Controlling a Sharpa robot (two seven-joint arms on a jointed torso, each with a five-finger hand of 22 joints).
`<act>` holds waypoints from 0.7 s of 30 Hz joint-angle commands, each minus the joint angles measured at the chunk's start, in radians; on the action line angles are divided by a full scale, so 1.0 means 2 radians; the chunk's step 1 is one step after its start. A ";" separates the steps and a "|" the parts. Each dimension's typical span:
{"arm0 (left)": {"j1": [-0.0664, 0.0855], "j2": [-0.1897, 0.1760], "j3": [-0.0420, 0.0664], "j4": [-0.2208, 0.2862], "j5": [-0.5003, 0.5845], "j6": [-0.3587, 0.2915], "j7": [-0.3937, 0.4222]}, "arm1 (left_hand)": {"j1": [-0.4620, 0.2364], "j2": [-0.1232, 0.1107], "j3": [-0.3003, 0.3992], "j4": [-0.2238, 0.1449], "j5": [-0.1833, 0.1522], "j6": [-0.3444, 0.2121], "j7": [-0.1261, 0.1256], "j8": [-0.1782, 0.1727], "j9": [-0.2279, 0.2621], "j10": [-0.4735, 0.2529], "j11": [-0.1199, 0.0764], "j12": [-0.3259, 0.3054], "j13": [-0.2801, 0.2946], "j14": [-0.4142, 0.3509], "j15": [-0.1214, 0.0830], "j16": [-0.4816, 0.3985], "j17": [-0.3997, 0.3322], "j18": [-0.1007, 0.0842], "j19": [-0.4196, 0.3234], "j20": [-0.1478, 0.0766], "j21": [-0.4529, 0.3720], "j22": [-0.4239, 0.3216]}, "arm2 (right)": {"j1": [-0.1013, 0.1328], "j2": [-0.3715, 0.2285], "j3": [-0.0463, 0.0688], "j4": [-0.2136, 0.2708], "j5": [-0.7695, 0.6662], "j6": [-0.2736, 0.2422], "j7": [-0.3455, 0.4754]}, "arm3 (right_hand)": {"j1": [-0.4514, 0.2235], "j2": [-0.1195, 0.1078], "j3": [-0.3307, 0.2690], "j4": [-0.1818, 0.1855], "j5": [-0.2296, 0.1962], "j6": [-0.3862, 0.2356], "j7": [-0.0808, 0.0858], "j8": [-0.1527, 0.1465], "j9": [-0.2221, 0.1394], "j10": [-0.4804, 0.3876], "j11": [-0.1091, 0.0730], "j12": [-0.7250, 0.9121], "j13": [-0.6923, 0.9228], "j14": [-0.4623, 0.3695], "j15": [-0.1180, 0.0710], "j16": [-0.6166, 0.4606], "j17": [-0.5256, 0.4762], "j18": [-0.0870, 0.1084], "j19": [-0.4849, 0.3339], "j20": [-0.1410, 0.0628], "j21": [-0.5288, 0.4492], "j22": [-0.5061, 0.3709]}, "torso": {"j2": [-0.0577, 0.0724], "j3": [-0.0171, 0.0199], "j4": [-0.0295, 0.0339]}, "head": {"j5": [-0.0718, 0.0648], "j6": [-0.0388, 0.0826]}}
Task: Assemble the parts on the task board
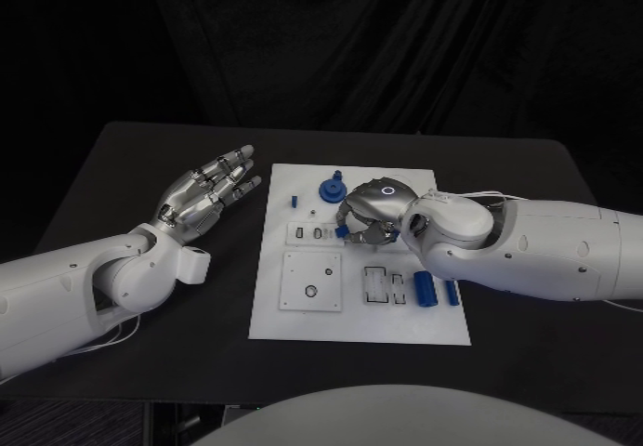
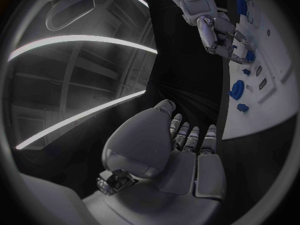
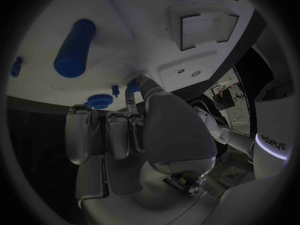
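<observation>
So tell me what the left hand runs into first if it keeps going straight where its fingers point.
Probably nothing: the left hand lies open beside the task board, fingers aimed at the table's far edge, slanting right, past the board's far left corner. The line passes over bare black table. Height is unclear, so it could brush the tabletop.

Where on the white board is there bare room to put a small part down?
The near strip of the white task board, below the square plate and the blue cylinder, lies bare. The middle is crowded under the right robot hand, beside the blue round knob.
</observation>
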 commanded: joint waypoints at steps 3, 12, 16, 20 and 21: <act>-0.001 -0.001 0.000 0.001 -0.001 0.007 0.005 | 0.000 -0.005 0.003 0.000 -0.002 -0.002 0.000 -0.003 0.000 -0.004 0.001 0.002 0.000 -0.001 0.003 0.002 0.001 0.006 -0.001 0.004 0.001 0.001 | -0.001 -0.009 0.000 0.011 -0.011 -0.011 -0.011 | 0.007 0.005 -0.002 -0.005 -0.001 0.024 -0.011 0.015 0.021 0.052 -0.005 0.001 0.132 0.053 -0.004 0.001 0.132 0.006 0.016 -0.002 0.000 0.109 | 0.000 0.0000 -0.0003 | 0.002 0.000; -0.002 -0.001 0.000 0.001 -0.001 0.006 0.005 | 0.000 -0.004 0.005 -0.001 -0.002 -0.001 0.000 -0.002 0.000 -0.004 0.001 0.003 0.000 -0.001 0.003 0.002 0.001 0.006 -0.001 0.004 0.001 0.001 | 0.004 -0.026 0.000 0.033 -0.075 0.033 -0.069 | 0.001 -0.001 -0.008 -0.005 0.017 0.026 -0.013 0.016 0.030 0.052 -0.006 0.001 0.132 0.053 -0.005 0.001 0.132 0.006 0.015 -0.003 -0.003 0.108 | 0.000 0.0004 0.0000 | 0.001 0.000; -0.002 0.000 0.000 0.001 -0.001 0.006 0.005 | 0.000 -0.004 0.005 -0.001 -0.002 -0.001 0.000 -0.002 0.000 -0.004 0.001 0.003 0.000 -0.001 0.003 0.002 0.001 0.006 -0.001 0.004 0.001 0.001 | 0.006 -0.028 0.000 0.040 -0.097 0.056 -0.089 | 0.000 -0.002 -0.008 -0.006 0.028 0.025 -0.013 0.015 0.033 0.052 -0.007 0.001 0.132 0.053 -0.006 0.001 0.132 0.007 0.014 -0.004 -0.004 0.107 | -0.001 0.0003 -0.0001 | 0.002 0.000; -0.002 0.000 0.000 0.000 -0.001 0.007 0.005 | 0.000 -0.004 0.005 -0.001 -0.002 -0.001 0.000 -0.002 0.000 -0.004 0.001 0.003 0.000 -0.001 0.003 0.002 0.001 0.006 -0.001 0.004 0.001 0.001 | 0.007 -0.026 0.000 0.044 -0.115 0.082 -0.106 | -0.003 -0.004 -0.009 -0.007 0.038 0.025 -0.013 0.015 0.036 0.052 -0.007 0.001 0.132 0.053 -0.006 0.001 0.132 0.006 0.015 -0.004 -0.003 0.108 | -0.001 -0.0003 -0.0005 | 0.004 0.000; -0.002 0.001 0.000 0.000 -0.001 0.007 0.005 | 0.000 -0.004 0.005 -0.001 -0.002 -0.001 0.000 -0.002 0.000 -0.004 0.001 0.003 0.000 -0.001 0.003 0.002 0.001 0.006 -0.001 0.004 0.001 0.001 | 0.007 -0.026 0.000 0.044 -0.117 0.087 -0.109 | -0.004 -0.005 -0.009 -0.006 0.039 0.025 -0.013 0.014 0.037 0.052 -0.007 0.001 0.132 0.053 -0.006 0.001 0.132 0.007 0.014 -0.004 -0.004 0.107 | -0.001 -0.0005 -0.0005 | 0.004 0.000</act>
